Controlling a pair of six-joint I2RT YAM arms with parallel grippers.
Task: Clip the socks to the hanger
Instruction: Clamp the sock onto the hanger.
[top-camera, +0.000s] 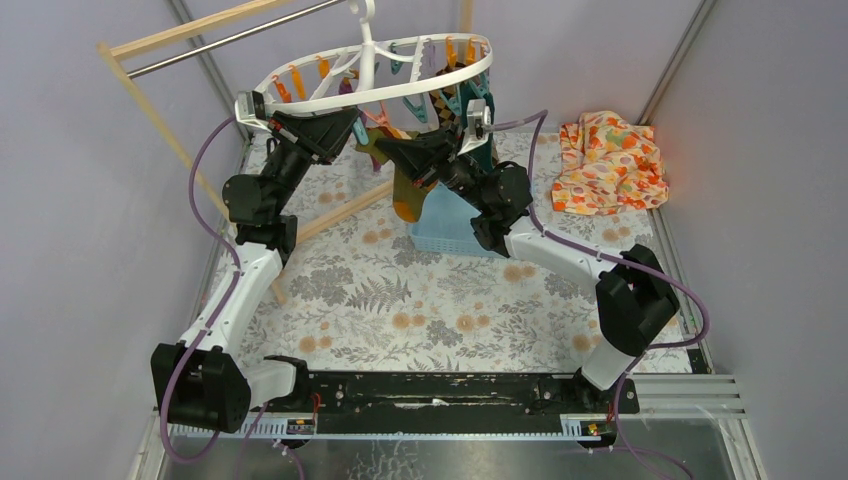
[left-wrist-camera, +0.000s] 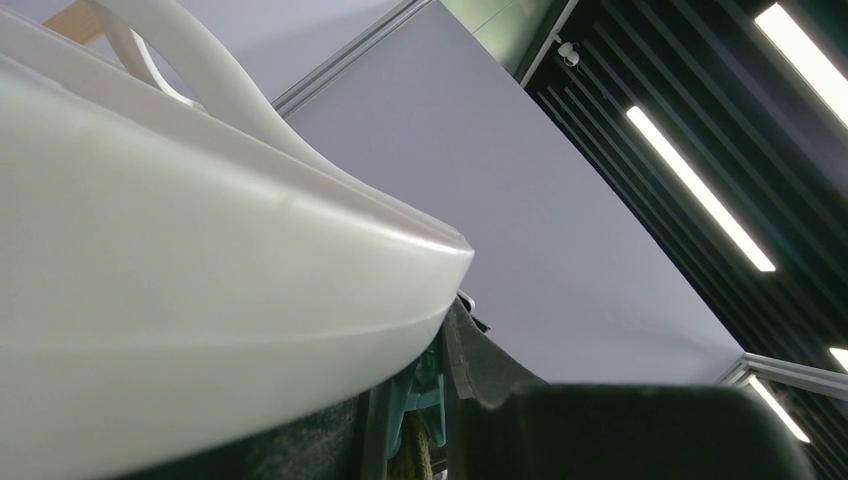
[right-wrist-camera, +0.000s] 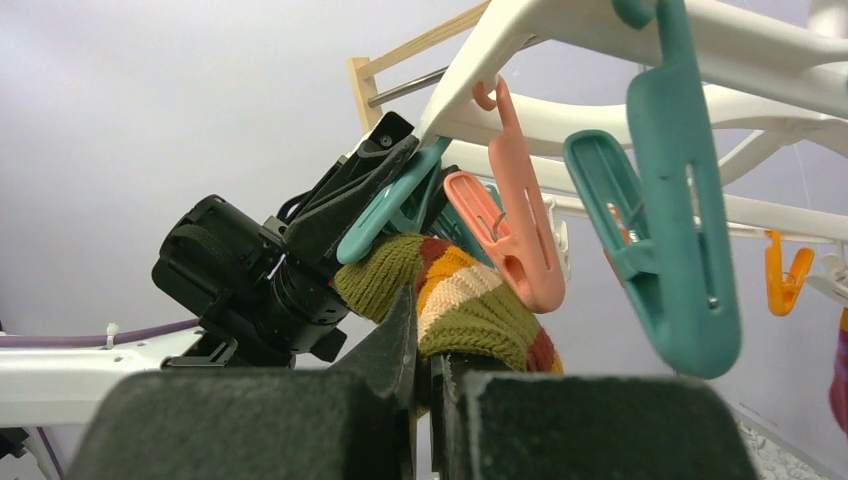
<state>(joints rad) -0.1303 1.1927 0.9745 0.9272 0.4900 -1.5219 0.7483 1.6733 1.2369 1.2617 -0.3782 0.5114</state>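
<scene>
The white hanger (top-camera: 392, 72) hangs from the rack bar with teal, orange and pink clips around its rim. My left gripper (top-camera: 350, 124) is raised under the rim and shut on a teal clip (left-wrist-camera: 432, 392); the rim (left-wrist-camera: 200, 300) fills the left wrist view. My right gripper (top-camera: 392, 150) is shut on the cuff of an olive-mustard striped sock (right-wrist-camera: 470, 305) and holds it up against that teal clip (right-wrist-camera: 385, 208). The sock's foot (top-camera: 406, 193) hangs below. A pink clip (right-wrist-camera: 515, 225) and a large teal clip (right-wrist-camera: 665, 215) hang close by.
A wooden-post rack with a metal bar (top-camera: 215, 40) stands at the back left, one post (top-camera: 335, 215) lying across the table. A light blue basket (top-camera: 448, 228) sits under the right arm. An orange floral cloth (top-camera: 610, 160) lies at the back right. Walls close both sides.
</scene>
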